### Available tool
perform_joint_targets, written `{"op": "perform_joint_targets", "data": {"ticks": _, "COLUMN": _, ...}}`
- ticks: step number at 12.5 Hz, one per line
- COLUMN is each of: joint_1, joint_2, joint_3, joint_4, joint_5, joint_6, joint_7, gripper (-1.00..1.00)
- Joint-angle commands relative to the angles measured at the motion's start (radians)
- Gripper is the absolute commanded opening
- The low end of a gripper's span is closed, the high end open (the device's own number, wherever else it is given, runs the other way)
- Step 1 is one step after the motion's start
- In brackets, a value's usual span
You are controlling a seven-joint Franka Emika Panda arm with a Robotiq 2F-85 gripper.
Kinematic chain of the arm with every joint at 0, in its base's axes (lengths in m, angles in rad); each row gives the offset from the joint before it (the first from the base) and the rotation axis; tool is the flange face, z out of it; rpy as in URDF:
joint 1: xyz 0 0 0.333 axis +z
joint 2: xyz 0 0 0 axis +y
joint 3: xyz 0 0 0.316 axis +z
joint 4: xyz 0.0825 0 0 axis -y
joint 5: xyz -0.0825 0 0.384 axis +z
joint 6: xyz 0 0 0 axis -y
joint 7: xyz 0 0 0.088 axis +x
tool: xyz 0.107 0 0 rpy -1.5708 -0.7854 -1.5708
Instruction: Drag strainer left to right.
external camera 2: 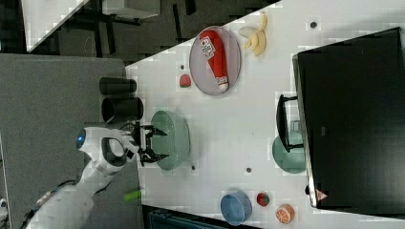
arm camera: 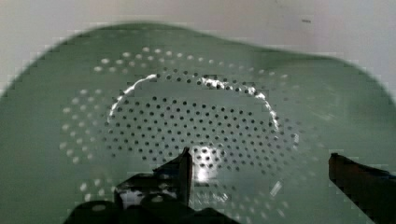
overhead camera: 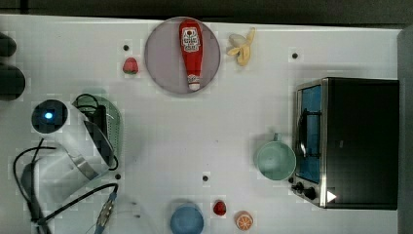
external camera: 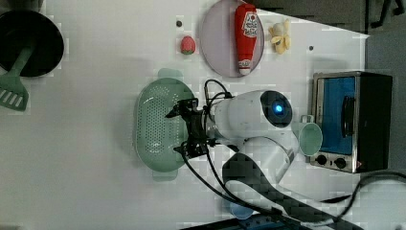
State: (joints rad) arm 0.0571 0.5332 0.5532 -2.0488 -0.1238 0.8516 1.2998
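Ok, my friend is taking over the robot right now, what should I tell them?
End effector: open, holding nothing, poised over the strainer's bowl near one long rim.
Strainer: on the white table, at the top view's left, partly under the arm. The mug and toaster oven sit toward the top view's right.
Done: the end effector is at the strainer.
Left: catch the rim and drag it across, probably stopping short of the mug.

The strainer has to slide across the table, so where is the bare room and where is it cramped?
Bare table runs from the strainer to the mug, below the plate. It is crowded near the oven and along the top view's lower edge by the blue bowl.
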Motion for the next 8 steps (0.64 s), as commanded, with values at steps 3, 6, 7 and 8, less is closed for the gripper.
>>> {"op": "perform_joint_targets", "data": {"ticks": 3, "joint_1": -0.002, "joint_2": 0.02, "joint_3": -0.055, "joint_4": -0.056, "joint_5": -0.089, "joint_6": 0.125, "joint_7": 0.098, "gripper": 1.0}}
{"op": "perform_joint_targets", "data": {"ticks": 6, "joint_1": -0.002, "joint_2": 0.021, "joint_3": -0.084, "joint_4": -0.087, "joint_5": -0.094, "joint_6": 0.179, "joint_7": 0.098, "gripper": 1.0}}
{"op": "perform_joint_targets", "data": {"ticks": 7, "joint_1": -0.002, "joint_2": 0.022, "joint_3": -0.097, "joint_4": -0.094, "joint_5": -0.095, "joint_6": 0.188, "joint_7": 0.098, "gripper": 1.0}}
{"op": "perform_joint_targets", "data": {"ticks": 8, "joint_1": -0.002, "joint_2": 0.021, "joint_3": -0.109, "joint_4": -0.099, "joint_5": -0.096, "joint_6": 0.189, "joint_7": 0.099, "gripper": 1.0}}
